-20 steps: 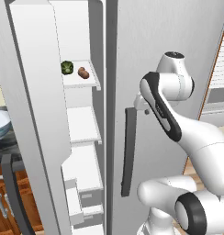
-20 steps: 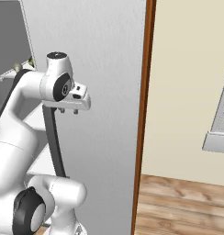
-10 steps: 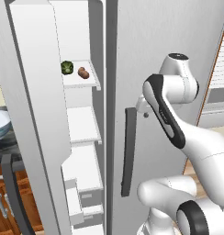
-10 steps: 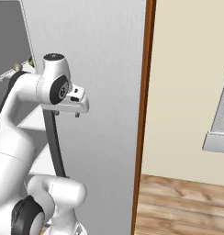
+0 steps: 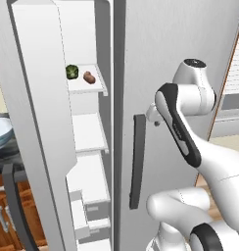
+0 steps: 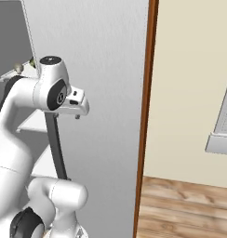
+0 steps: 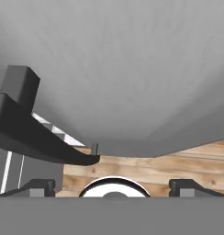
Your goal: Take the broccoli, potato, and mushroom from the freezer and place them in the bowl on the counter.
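Standing ajar, freezer (image 5: 87, 147) exposed broccoli (image 5: 71, 72) beside potato (image 5: 89, 77), upper left shelf. Gripper (image 7: 113, 186) jaws spread, empty, near handle (image 5: 137, 162), free to reach in.

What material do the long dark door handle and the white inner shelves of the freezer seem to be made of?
The long dark vertical door handle looks like matte black plastic or coated metal: even colour, no bright shine. The white inner shelves look like smooth plastic: flat, uniform white, soft shading. As everything is rendered, both remain guesses.
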{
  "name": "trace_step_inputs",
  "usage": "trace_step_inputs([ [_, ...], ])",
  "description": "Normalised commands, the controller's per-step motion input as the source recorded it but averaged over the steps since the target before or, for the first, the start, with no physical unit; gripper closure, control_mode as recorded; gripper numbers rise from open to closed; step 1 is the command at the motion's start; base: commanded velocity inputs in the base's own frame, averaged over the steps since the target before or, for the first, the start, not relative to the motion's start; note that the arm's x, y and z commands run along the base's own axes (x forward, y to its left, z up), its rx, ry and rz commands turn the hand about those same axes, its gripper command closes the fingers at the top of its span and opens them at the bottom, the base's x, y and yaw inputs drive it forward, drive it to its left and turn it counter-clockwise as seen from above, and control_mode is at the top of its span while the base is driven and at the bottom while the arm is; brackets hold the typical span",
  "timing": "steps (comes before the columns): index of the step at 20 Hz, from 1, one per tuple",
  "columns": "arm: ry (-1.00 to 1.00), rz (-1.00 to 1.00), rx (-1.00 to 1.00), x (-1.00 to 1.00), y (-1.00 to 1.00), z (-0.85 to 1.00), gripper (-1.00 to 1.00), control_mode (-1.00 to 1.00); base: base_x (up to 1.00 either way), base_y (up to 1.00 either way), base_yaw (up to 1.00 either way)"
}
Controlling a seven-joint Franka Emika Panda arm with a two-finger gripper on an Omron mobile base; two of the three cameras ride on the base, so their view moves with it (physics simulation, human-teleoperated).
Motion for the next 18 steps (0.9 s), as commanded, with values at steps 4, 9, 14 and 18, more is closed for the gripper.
trace_step_inputs([
  [4,0.0,0.0,0.0,0.0,0.0,0.0,-1.0,1.0,-0.01,0.55,0.0],
  [9,0.0,0.0,0.0,0.0,0.0,0.0,-1.0,1.0,0.0,0.4,0.0],
  [14,0.0,0.0,0.0,0.0,0.0,0.0,-1.0,1.0,0.08,0.28,0.0],
  [18,-0.04,0.0,0.0,0.26,0.02,0.16,-1.0,-1.0,0.08,0.03,0.0],
])
